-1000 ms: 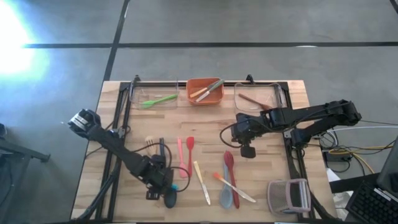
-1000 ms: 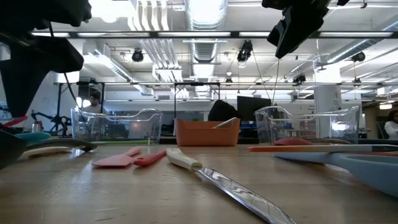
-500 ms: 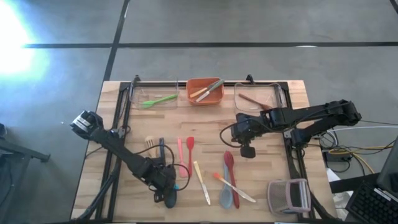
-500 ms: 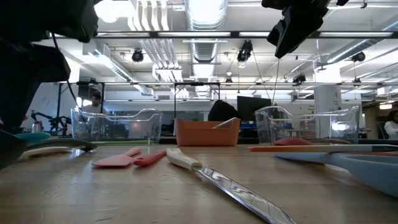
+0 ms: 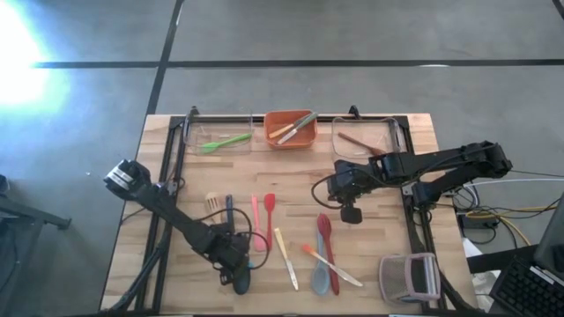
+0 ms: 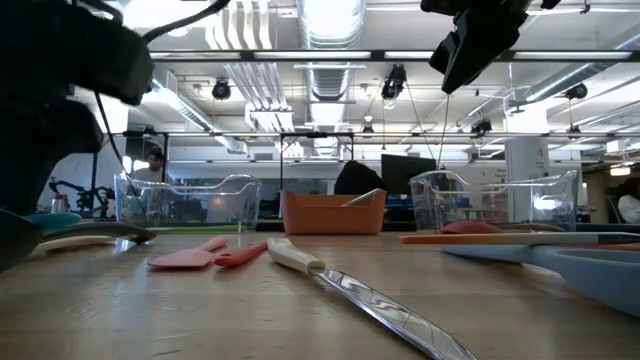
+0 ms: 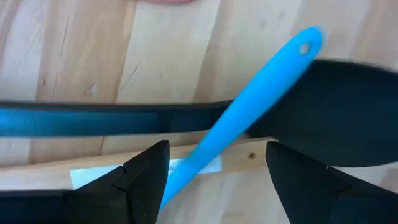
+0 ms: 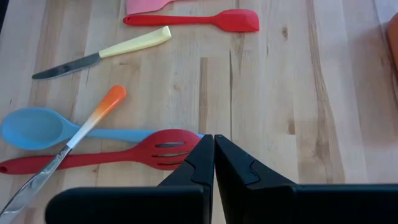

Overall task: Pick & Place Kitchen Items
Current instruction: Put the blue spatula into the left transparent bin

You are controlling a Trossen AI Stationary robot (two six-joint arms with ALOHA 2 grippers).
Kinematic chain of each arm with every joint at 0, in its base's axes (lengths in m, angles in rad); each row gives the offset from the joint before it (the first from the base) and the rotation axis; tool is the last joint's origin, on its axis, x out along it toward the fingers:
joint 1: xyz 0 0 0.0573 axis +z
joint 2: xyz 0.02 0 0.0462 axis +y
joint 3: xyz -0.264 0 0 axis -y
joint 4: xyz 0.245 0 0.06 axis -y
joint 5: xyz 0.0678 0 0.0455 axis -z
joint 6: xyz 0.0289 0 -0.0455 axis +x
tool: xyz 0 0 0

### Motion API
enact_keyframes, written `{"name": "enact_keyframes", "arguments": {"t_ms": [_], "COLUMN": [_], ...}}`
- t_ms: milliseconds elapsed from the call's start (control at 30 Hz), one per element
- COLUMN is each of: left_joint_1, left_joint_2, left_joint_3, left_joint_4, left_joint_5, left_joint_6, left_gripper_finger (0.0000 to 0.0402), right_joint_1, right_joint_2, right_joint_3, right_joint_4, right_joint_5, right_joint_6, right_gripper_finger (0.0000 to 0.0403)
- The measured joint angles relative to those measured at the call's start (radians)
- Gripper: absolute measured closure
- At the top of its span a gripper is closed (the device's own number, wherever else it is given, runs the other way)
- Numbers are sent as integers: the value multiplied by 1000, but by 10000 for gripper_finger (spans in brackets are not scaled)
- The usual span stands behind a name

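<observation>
Blue utensil handle (image 7: pixel 249 106) between spread left claw (image 7: pixel 217 171), right claw (image 8: pixel 214 163) closed, empty

Three bins (image 5: pixel 291 129) line the table's (image 5: pixel 405 255) far edge; utensils (image 5: pixel 284 255) lie nearer, mid-table.

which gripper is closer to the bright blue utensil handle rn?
Left. The left gripper sits right over the bright blue handle, open fingers either side of it. The right gripper is shut, hovering far across the table near mid-table.

Matt grained wood table (image 5: pixel 405 255); glossy metal knife (image 6: pixel 375 297) blade.
</observation>
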Motion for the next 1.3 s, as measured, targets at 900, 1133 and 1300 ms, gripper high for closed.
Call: {"name": "enact_keyframes", "arguments": {"t_ms": [900,1133,1300], "left_joint_1": [20,20,20], "left_joint_2": [1,1,1], "left_joint_3": [-55,-56,-56], "left_joint_4": [57,62,62], "left_joint_5": [-61,-59,-57], "left_joint_6": [10,82,102], "left_gripper_finger": [235,362,362], "right_joint_1": [-2,-2,-2], "right_joint_2": [0,0,0], "right_joint_3": [0,0,0], "right_joint_4": [3,3,3], "right_joint_5": [0,0,0], "right_joint_6": [-6,-6,-6], "right_gripper_finger": [394,394,394]}}
